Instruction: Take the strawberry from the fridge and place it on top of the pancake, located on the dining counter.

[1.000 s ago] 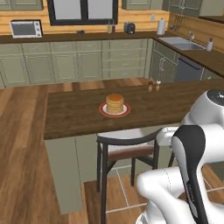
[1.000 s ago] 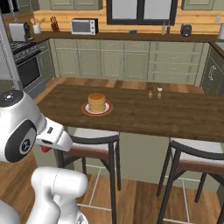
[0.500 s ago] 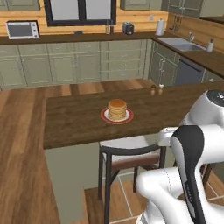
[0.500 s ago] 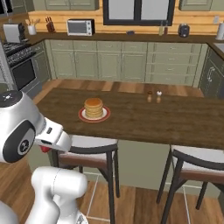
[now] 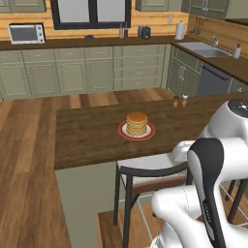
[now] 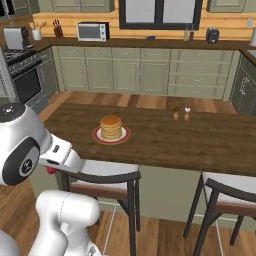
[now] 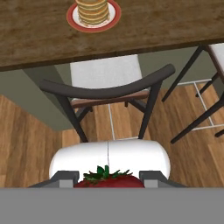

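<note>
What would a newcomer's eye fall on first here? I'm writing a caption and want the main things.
The stack of pancakes on its red-rimmed plate stands out on the dark wooden dining counter. In the hand view, the red strawberry with green leaves sits at the gripper, above a dark-framed stool tucked at the counter's edge.

The left base view looks forward and down from behind the arm, which rises at 4 o'clock; the counter (image 5: 92, 135) crosses mid-frame with the pancake (image 5: 137, 123) near centre. The right base view faces the same way from the other side, arm at 8 o'clock, and shares that counter (image 6: 200, 142), the pancake (image 6: 111, 127) and the far cupboards. The hand view sits closer and steeper, over a chair (image 7: 105, 89), with the pancake (image 7: 92, 11) at 11 o'clock on the counter (image 7: 166, 24).
</note>
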